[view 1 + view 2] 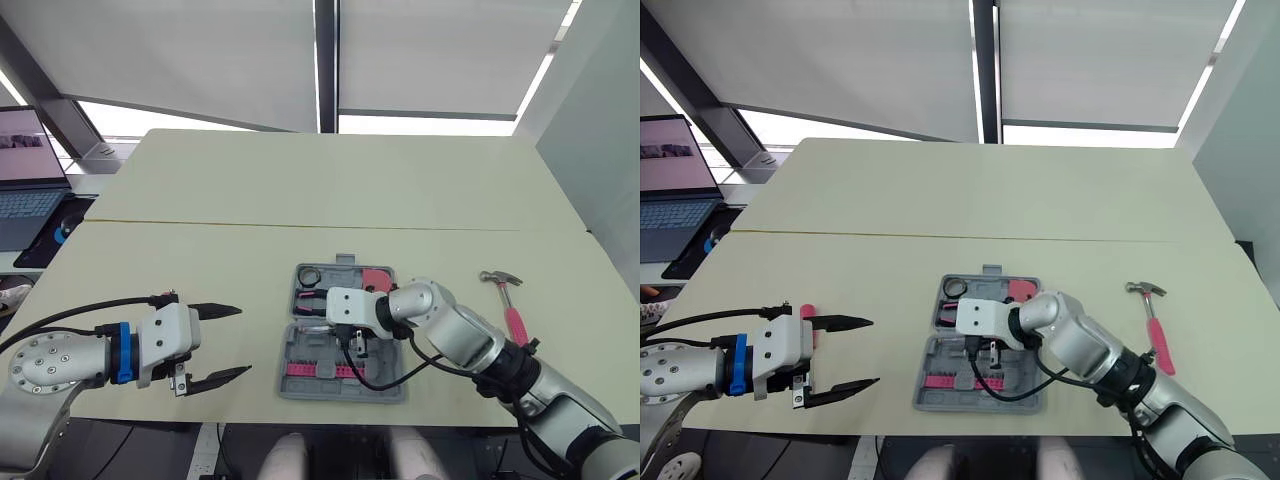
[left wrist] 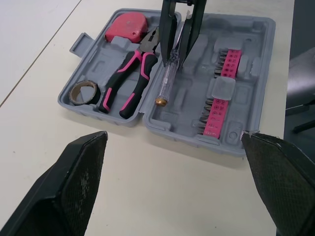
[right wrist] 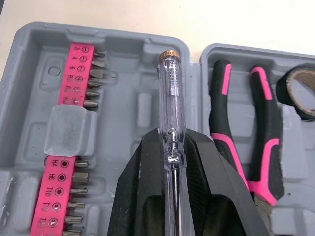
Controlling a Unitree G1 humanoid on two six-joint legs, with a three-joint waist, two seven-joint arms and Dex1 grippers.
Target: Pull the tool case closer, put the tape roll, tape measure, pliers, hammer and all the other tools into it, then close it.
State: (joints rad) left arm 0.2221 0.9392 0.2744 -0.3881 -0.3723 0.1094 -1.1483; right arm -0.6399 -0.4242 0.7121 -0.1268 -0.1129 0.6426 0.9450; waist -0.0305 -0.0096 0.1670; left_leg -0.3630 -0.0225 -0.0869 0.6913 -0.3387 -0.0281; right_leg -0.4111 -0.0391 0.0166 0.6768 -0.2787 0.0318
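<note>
Pinched clear screwdriver [image 3: 171, 93] in right jaws above tool case [image 2: 266, 29] trough, pliers [image 3: 266, 113] just beside, prob for drop-in. Held left jaws wide, empty, off aside.

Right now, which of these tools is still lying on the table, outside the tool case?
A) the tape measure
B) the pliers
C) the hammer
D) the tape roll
C: the hammer lies on the table to the right of the open tool case, while the pliers, the tape roll and the tape measure already sit inside it.
</note>
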